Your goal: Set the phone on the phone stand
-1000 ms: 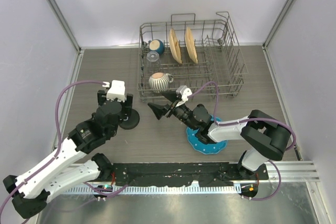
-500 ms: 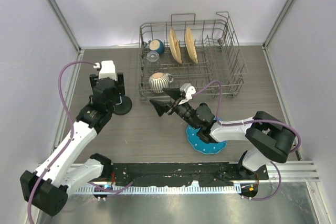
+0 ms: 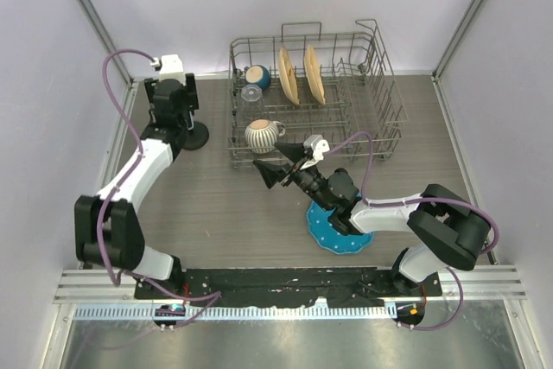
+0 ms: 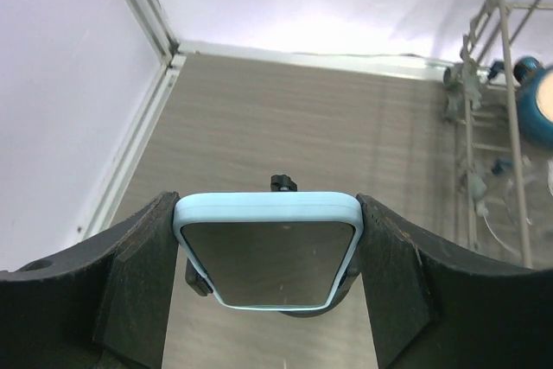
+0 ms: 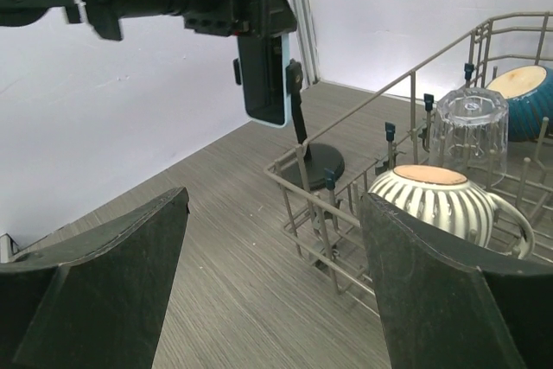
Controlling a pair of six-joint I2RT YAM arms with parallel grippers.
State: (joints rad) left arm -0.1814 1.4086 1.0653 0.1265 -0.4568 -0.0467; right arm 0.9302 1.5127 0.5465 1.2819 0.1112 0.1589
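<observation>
My left gripper [image 4: 268, 213] is shut on the phone [image 4: 266, 252], its fingers pressing the light blue rim on both sides. The phone stand [image 4: 282, 182] is right behind the phone, its cradle prongs poking out at either side. In the right wrist view the phone [image 5: 263, 79] hangs upright against the top of the phone stand [image 5: 313, 164], whose disc base sits on the table. From above, the left gripper [image 3: 173, 117] is over the phone stand [image 3: 193, 137] at the back left and hides the phone. My right gripper [image 3: 281, 167] is open and holds nothing; it [image 5: 275, 205] points toward the stand.
A wire dish rack [image 3: 380, 118] stands at the back with a striped mug [image 3: 261, 134], an upturned glass [image 3: 251, 92], a blue bowl [image 3: 257, 76] and two plates [image 3: 289, 75]. A blue plate [image 3: 333, 235] lies under the right arm. The left wall is close to the stand.
The left arm has swung toward the back left corner with the phone, and the stand's black base shows farther back in each frame. The right gripper edged slightly backward, still open.
</observation>
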